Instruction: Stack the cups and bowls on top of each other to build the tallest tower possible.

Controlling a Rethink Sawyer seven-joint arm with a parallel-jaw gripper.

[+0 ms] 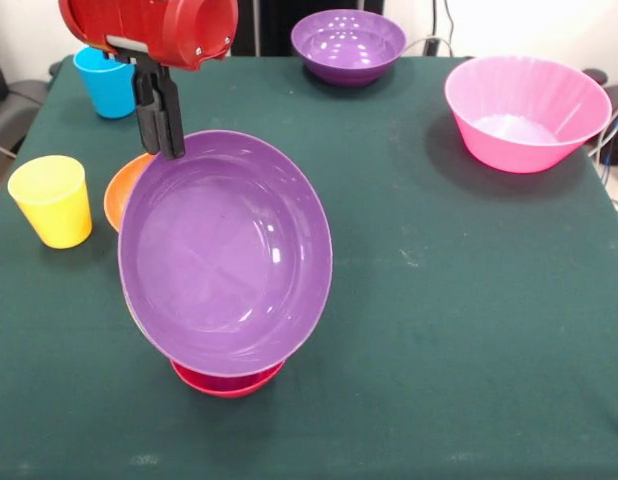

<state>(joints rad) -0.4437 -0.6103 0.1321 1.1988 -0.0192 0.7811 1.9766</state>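
Green table [469, 300] — claw [167, 135] pinching tilted purple bowl [225, 252] rim, hiding most of red bowl [227, 382] — orange bowl [124, 192].

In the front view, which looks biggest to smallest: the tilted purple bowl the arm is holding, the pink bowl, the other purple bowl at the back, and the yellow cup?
1. Tilted purple bowl, though it is nearer the camera.
2. Pink bowl.
3. Back purple bowl, farther away, so unsure.
4. Yellow cup.
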